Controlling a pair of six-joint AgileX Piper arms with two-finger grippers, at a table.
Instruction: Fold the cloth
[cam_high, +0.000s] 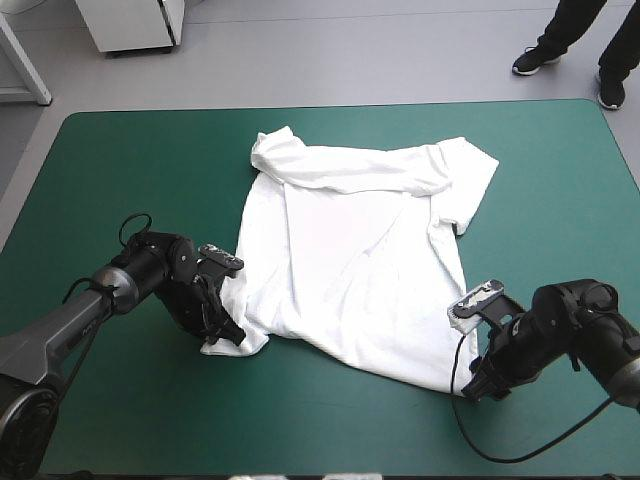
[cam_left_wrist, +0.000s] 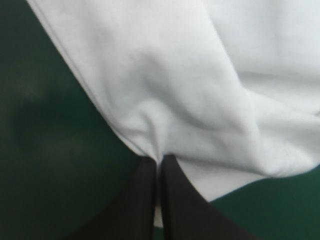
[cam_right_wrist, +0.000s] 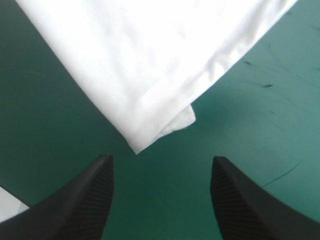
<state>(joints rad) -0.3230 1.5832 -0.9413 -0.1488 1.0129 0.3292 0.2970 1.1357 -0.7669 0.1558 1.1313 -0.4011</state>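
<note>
Step in hand, as I judge it: taking up the two near hem corners of the T-shirt (cam_high: 350, 260) ahead of a first fold. Half done. The next move calls for the right end effector (cam_right_wrist: 162, 159) to ease forward over its corner and pinch both layers. Both arms would then lift together and carry the hem toward the far edge without skewing the body.

Left end effector (cam_left_wrist: 159, 160): black fingers (cam_left_wrist: 140, 200) all but meeting, white fabric nipped between the tips, cloth puckering out from the pinch. It grips the near-left hem corner (cam_high: 228, 343).

Right end effector: fingers wide apart, holding nothing, teal-green cover (cam_right_wrist: 165, 200) bare in the gap. The near-right hem corner (cam_right_wrist: 137, 147) lies just ahead of the tips, touching neither. A second layer peeps out beside it.

T-shirt body: spread mostly flat at the middle of the counter (cam_high: 120, 150), hem toward the near edge, somewhat askew.

Far end: the top of the shirt is turned over on itself, a folded-over ridge (cam_high: 345, 178) running across near the sleeves.
</note>
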